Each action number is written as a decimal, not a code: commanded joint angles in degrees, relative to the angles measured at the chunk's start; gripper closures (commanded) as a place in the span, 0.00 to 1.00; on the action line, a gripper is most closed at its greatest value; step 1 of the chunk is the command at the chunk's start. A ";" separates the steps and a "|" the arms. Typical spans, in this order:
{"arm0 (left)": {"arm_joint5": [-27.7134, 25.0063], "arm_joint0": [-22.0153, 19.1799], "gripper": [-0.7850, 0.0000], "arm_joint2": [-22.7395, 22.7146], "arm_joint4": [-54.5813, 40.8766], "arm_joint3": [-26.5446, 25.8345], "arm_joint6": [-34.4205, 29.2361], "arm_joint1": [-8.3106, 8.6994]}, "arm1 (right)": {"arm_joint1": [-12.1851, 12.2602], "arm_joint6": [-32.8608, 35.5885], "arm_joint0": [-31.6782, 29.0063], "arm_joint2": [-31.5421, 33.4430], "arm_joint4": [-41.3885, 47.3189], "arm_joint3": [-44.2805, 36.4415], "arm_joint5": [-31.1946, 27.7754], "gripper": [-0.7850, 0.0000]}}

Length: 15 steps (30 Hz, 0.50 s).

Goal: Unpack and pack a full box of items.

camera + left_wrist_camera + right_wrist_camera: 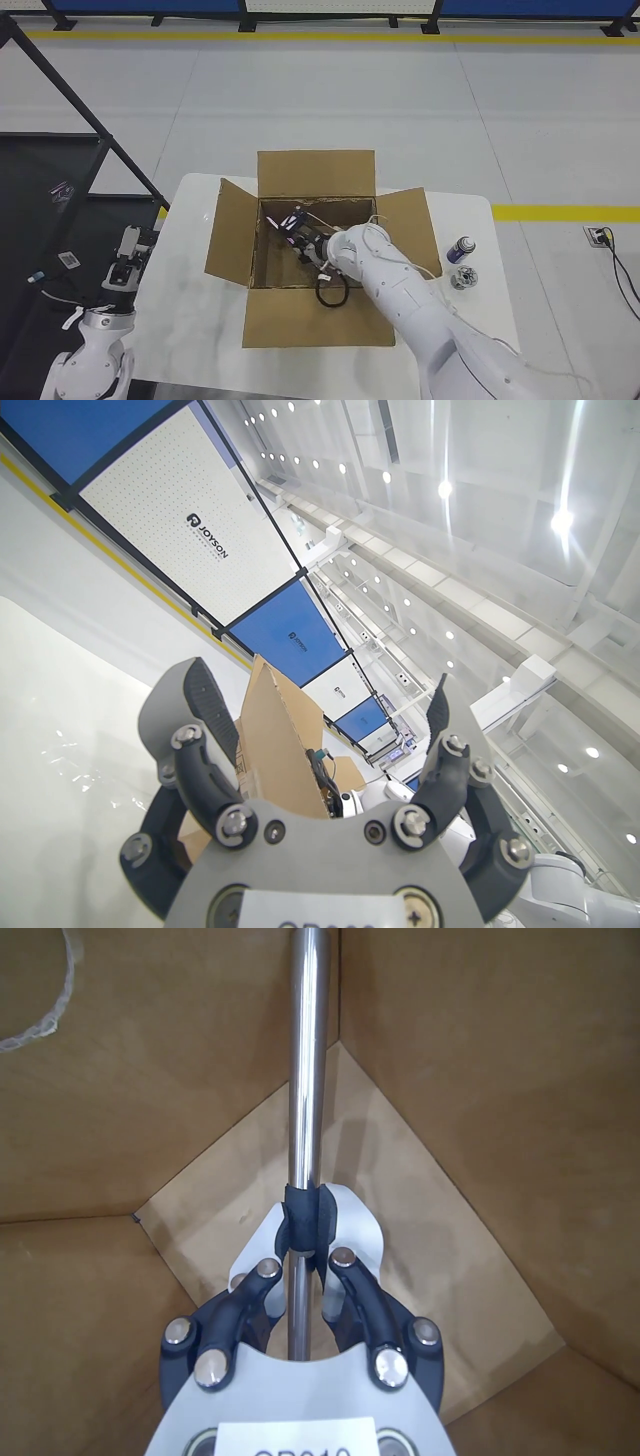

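An open cardboard box [300, 170] stands in the middle of the white table [190, 320], flaps spread. My right gripper [297, 228] is down inside it, near the far wall. In the right wrist view the right gripper [306, 1220] is shut on a shiny metal rod [307, 1053] that runs upright toward a corner of the box floor [240, 1188]. My left gripper [320, 695] hangs open beside the table's left edge, pointing up, with a box flap [280, 740] seen beyond its fingers. The left gripper [128, 250] holds nothing.
A small spray can [460, 249] and a metal piece [464, 278] stand on the table right of the box. A black frame and dark mat [50, 200] lie off the table's left side. A black cable loop [331, 292] hangs over the box's front flap.
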 commanded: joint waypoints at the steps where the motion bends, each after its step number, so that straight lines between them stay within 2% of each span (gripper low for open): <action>1: -0.02 0.03 0.00 0.17 0.23 -0.19 0.13 -0.03 | 0.71 -3.00 -0.58 -0.05 -0.99 -0.83 0.54 1.00; 8: -0.03 0.27 0.00 0.53 1.06 -0.79 0.60 -0.13 | 3.15 -8.37 -3.41 1.10 -2.38 -6.86 4.96 1.00; 15: -0.15 0.83 0.00 0.21 1.52 -1.43 1.10 -0.17 | 7.22 -7.90 -7.33 4.13 -4.16 -17.75 7.90 1.00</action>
